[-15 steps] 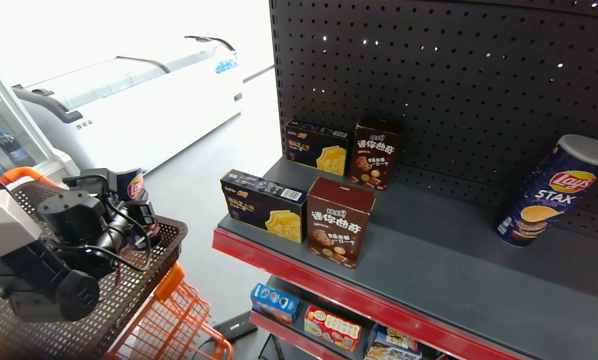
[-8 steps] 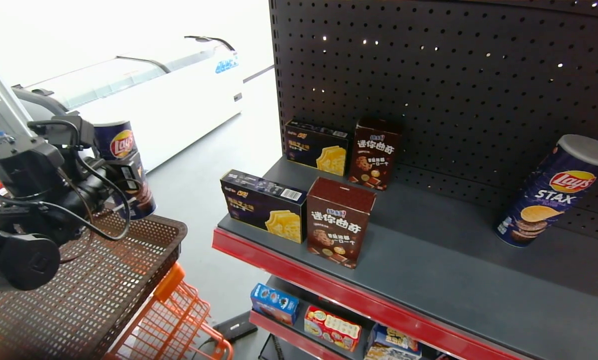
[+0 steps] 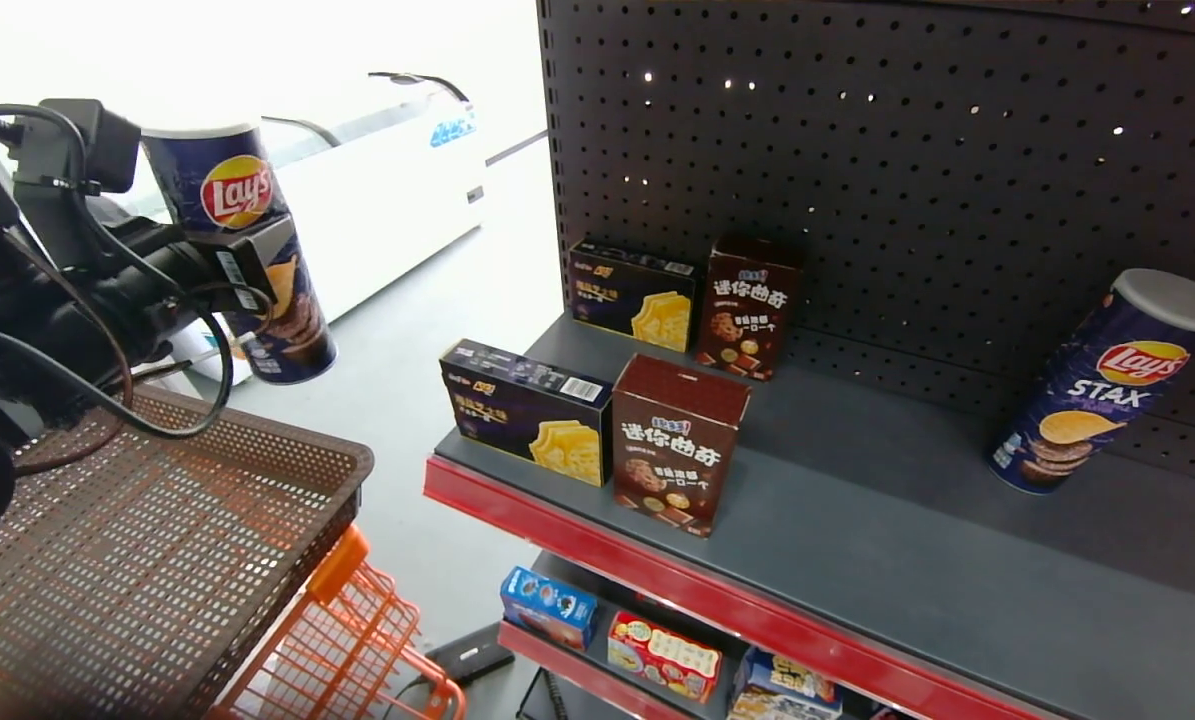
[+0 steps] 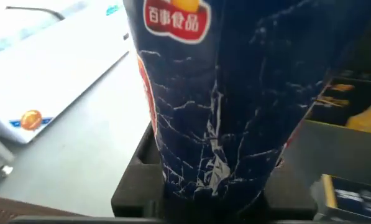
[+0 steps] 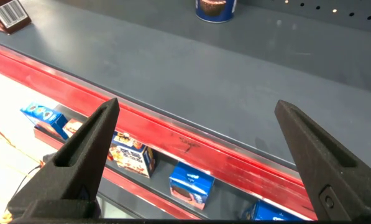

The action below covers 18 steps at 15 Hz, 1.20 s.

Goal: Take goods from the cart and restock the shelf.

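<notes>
Raised from the cart, the chip can is pinched by the left tool. Shelf placement is not yet done; right tool spread.

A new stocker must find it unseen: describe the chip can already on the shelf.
Start at the grey shelf with the red front lip, backed by black pegboard. Past the four boxes, toward its right end, the chip can stands alone: a tall dark-blue tube with a grey lid, the only round pack there. The other can is in the left gripper.

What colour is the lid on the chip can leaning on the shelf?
Light grey lid, clearest in the head view.
</notes>
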Motion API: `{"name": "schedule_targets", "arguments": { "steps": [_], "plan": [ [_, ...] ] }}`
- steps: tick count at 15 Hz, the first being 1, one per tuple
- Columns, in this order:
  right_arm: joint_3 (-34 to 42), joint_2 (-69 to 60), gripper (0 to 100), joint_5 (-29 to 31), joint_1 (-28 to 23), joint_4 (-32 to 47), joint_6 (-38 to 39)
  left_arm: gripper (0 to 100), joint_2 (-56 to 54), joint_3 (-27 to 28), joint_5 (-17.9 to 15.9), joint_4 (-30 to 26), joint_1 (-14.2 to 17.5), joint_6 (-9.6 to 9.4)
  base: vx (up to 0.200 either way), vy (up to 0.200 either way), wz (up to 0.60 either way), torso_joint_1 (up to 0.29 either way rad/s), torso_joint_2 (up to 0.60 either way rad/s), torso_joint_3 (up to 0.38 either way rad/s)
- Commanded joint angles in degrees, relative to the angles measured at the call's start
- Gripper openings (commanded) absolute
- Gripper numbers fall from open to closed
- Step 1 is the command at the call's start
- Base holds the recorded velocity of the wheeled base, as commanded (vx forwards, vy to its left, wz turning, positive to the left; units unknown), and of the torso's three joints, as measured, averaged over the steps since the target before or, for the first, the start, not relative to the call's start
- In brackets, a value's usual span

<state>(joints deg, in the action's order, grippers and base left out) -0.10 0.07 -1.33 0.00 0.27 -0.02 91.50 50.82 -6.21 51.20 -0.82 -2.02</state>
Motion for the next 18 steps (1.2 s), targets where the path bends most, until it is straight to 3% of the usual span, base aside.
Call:
{"name": "schedule_targets", "arguments": {
  "steps": [1,2,3,8,9,10,11,14,18],
  "plan": [
    [0.01,0.01,100,0.01,0.00,0.00,-0.06,0,-6.69,-1.69,-4.69,-0.58,-3.93,0.79,0.000,0.000,0.00,0.000,0.00,0.000],
    [0.01,0.01,100,0.01,0.00,0.00,-0.06,0,-8.09,-1.60,-11.64,-1.45,-5.34,1.14,0.000,0.000,0.00,0.000,0.00,0.000],
    [0.01,0.01,100,0.01,0.00,0.00,0.02,0,-8.80,-1.69,-15.77,-2.16,-6.21,1.41,0.000,0.000,0.00,0.000,0.00,0.000],
    [0.01,0.01,100,-0.08,0.00,0.00,-0.06,0,-11.70,-0.72,-21.74,-5.50,-12.02,4.13,0.000,0.000,0.00,0.000,0.00,0.000],
    [0.01,0.01,100,0.01,0.00,0.00,-0.06,0,-13.19,-0.37,-24.03,-6.99,-12.28,5.80,0.000,0.000,0.00,0.000,0.00,0.000],
    [0.01,0.01,100,-0.08,0.00,0.00,-0.06,0,-13.90,-0.20,-24.21,-8.75,-12.72,6.15,0.000,0.000,0.00,0.000,0.00,0.000],
    [0.01,0.01,100,0.01,0.00,0.00,-0.06,0,-16.27,-0.81,-24.29,-12.70,-16.15,6.33,0.000,0.000,0.00,0.000,0.00,0.000],
    [0.01,0.01,100,0.01,0.00,0.00,-0.06,0,-21.63,-1.60,-24.47,-20.88,-17.82,6.24,0.000,0.000,0.00,0.000,0.00,0.000],
    [0.01,0.01,100,0.01,0.00,0.00,-0.06,0,-26.11,-7.23,-24.56,-21.67,-21.07,6.33,0.000,0.000,0.00,0.000,0.00,0.000]
  ]
}}
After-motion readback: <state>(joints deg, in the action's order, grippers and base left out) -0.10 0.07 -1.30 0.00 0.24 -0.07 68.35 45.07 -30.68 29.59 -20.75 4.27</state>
